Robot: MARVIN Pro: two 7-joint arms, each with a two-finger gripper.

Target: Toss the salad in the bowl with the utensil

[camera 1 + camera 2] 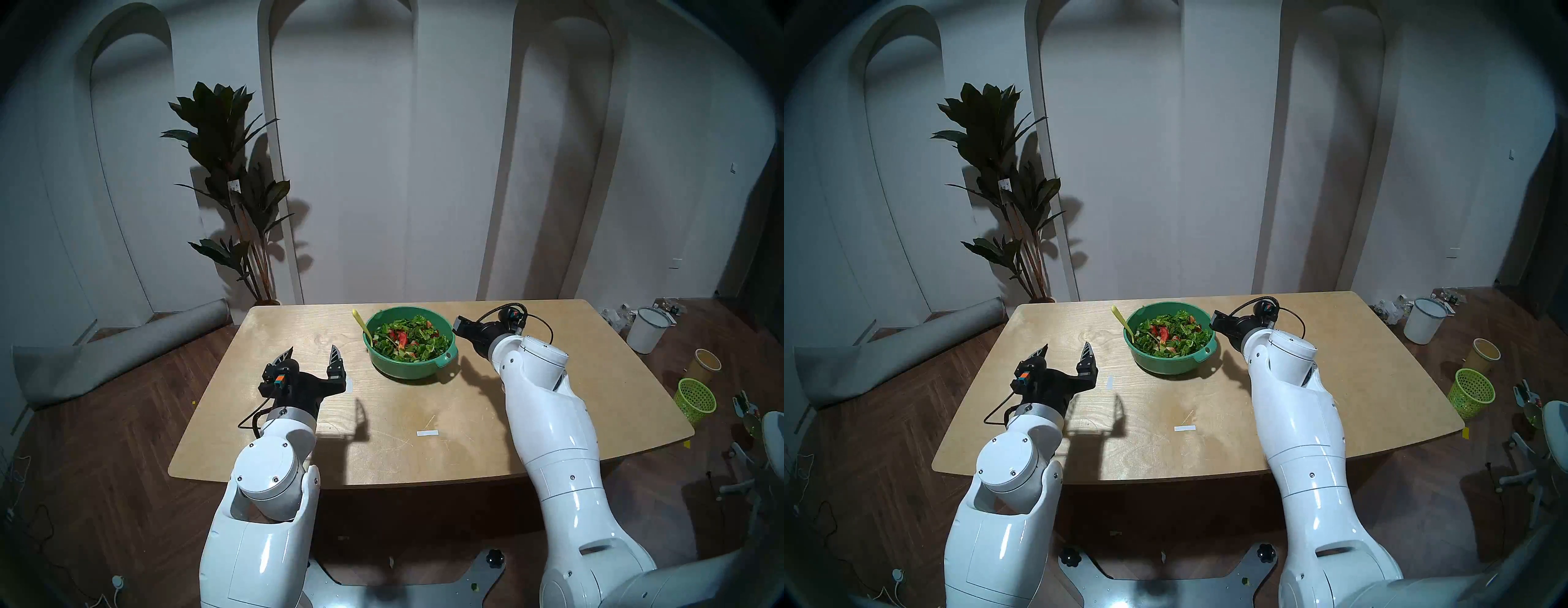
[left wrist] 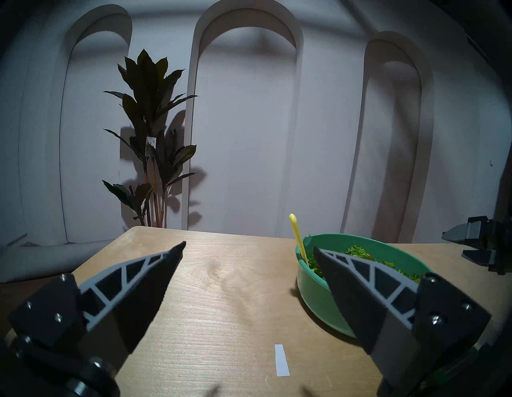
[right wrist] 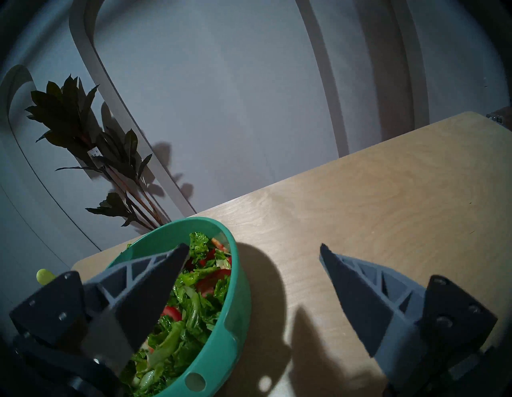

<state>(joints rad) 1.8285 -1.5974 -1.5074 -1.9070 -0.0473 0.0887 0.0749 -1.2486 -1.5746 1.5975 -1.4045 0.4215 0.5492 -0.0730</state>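
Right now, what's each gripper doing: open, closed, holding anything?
Left gripper: open, empty, above the table, left of the bowl.
Right gripper: open, empty, at the bowl's right side.

We see a staged home-style room: arched white wall panels, a potted plant beyond our left hand, herringbone wood floor, wooden surface.

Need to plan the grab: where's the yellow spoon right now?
In the head view, the spoon stands in the salad bowl, leaning on its left rim, handle pointing up and away, nearer the open left pincer.
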